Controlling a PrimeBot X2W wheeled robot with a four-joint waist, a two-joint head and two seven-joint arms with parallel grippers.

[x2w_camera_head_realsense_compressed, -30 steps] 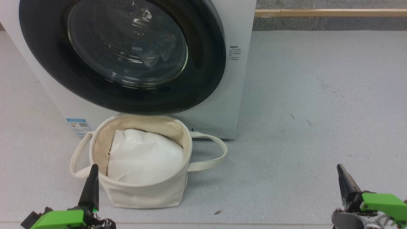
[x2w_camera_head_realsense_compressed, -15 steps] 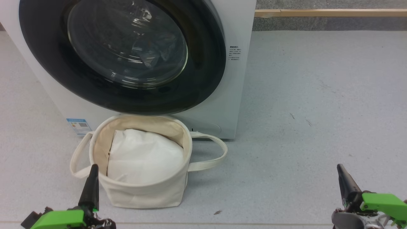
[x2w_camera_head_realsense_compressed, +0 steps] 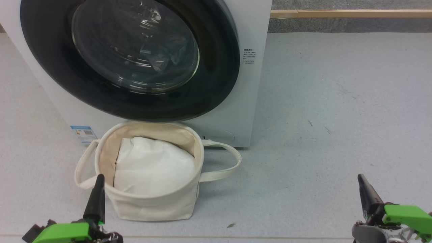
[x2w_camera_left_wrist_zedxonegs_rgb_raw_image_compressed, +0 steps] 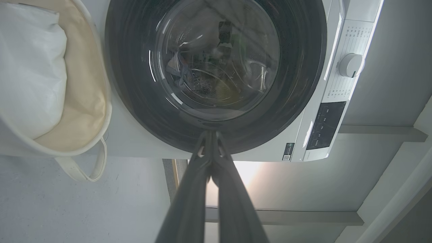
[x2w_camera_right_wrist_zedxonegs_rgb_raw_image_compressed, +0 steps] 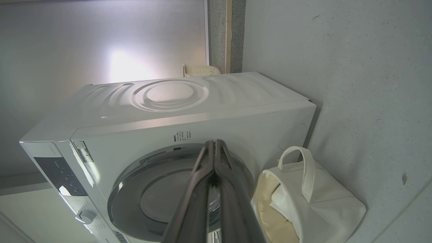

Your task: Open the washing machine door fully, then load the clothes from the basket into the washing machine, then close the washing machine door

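Nothing moved; left end effector (x2w_camera_head_realsense_compressed: 99, 180) clenched beside basket (x2w_camera_head_realsense_compressed: 152, 206), right end effector (x2w_camera_head_realsense_compressed: 361, 179) clenched apart.

Head view: bright, diffuse light; soft shadow right of basket (x2w_camera_head_realsense_compressed: 152, 202). Streaky reflections on washing machine door (x2w_camera_head_realsense_compressed: 135, 47) glass. Wrist views: glare patch on wall (x2w_camera_right_wrist_zedxonegs_rgb_raw_image_compressed: 125, 65), edge bowing, left tool (x2w_camera_left_wrist_zedxonegs_rgb_raw_image_compressed: 210, 133) and right tool (x2w_camera_right_wrist_zedxonegs_rgb_raw_image_compressed: 213, 141) soft-focus.

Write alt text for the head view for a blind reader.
A white washing machine with its black door shut stands behind a cream basket holding a white bundle. The left gripper and right gripper, both shut, sit at the bottom corners.
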